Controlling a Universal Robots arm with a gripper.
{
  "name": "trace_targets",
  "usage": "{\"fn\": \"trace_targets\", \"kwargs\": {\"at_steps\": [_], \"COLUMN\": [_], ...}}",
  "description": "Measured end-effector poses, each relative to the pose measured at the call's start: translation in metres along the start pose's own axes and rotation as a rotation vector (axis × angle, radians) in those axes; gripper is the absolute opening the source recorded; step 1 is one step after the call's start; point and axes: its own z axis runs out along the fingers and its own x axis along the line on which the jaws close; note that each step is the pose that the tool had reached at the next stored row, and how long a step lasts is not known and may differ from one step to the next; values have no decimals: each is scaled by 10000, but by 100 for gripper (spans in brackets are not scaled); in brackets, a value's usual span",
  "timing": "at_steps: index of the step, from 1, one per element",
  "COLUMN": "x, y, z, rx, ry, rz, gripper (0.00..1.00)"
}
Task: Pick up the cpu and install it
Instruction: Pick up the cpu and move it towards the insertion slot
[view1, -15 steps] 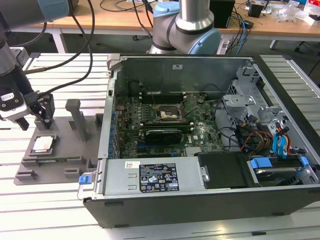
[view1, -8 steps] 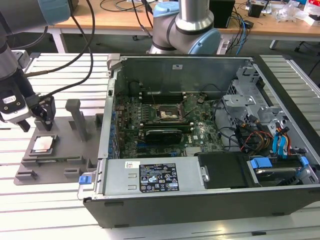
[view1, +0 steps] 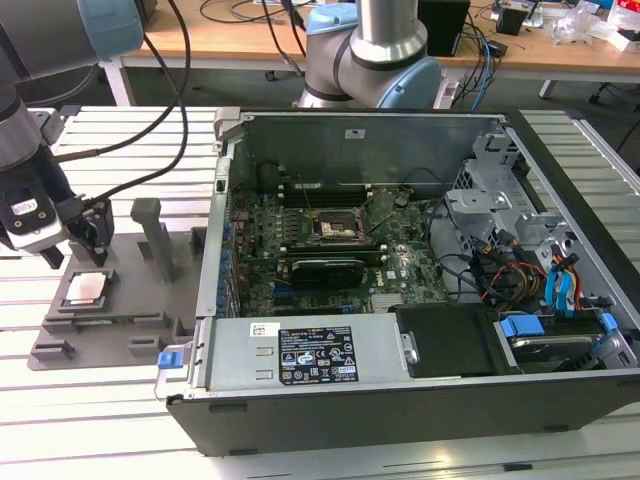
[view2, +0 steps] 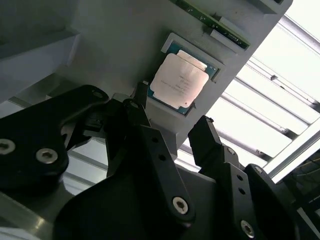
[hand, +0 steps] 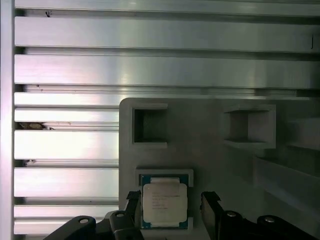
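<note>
Gripper (hand: 171, 200) spread open, hovering over cpu (view2: 178, 80), fingers straddling it, no contact we can see. cpu sits in grey tray (view1: 110, 335) pocket, exterior view's left. We reckon pick stage; needs square, even pinch on its edges.

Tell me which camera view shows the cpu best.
The second wrist view: the cpu appears largest and whole, lying in the grey fixture tray. The first wrist view shows the cpu whole but smaller; the exterior view shows it smallest, on the exterior view's left.
</note>
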Motion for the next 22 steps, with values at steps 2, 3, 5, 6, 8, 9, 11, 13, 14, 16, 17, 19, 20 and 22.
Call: {"fn": "trace_targets", "kwargs": {"at_steps": [2, 3, 5, 6, 8, 9, 11, 13, 14, 16, 17, 19, 20, 22], "x": [1, 1, 3, 3, 4, 4, 5, 6, 6, 6, 7, 10, 9, -7], "y": [0, 0, 0, 0, 1, 1, 1, 1, 1, -2, -39, -156, -163, -164], "z": [34, 46, 97, 111, 141, 152, 177, 208, 211, 215, 215, 224, 239, 275], "rx": [0, 0, 0, 0, 0, 0, 0, 0, 2, -1, 1, 1, 3, 32], "ry": [0, 0, -1, 0, 0, 0, 0, 0, 3, -2, 1, 1, -2, 0], "rz": [-1, -1, 0, 0, -1, 0, -1, -1, -1, 2, -3, -5, -7, -30], "gripper": [60, 60, 60, 60, 60, 60, 60, 60, 60, 60, 60, 60, 60, 60]}}
